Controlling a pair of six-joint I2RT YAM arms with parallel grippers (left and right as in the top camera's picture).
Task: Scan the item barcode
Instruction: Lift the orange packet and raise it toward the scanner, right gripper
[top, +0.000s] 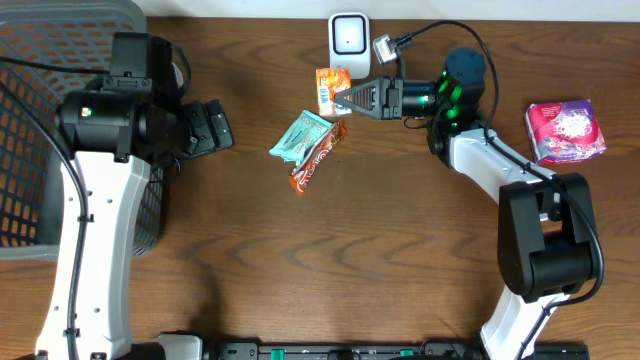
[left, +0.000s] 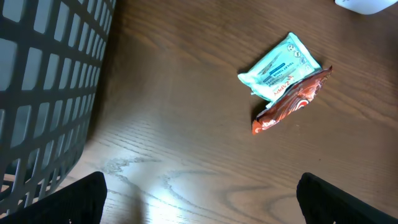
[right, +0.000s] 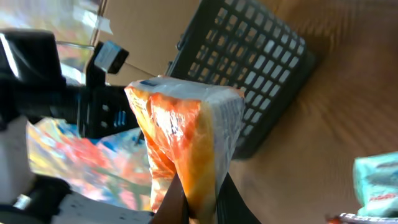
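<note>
My right gripper (top: 344, 100) clamps an orange packet (top: 328, 88), print unreadable; my left gripper (top: 216, 127) gapes beside the mesh basket (top: 40, 60).

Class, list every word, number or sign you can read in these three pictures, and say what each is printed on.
Nothing can be read for certain.
Teal packet: dark print, too small to read.
Red-brown wrapper: white lettering, too blurred to read.
Orange packet: print blurred, unreadable.
Pink packet: pattern only, too small to tell.
White scanner: no marking shows.
</note>
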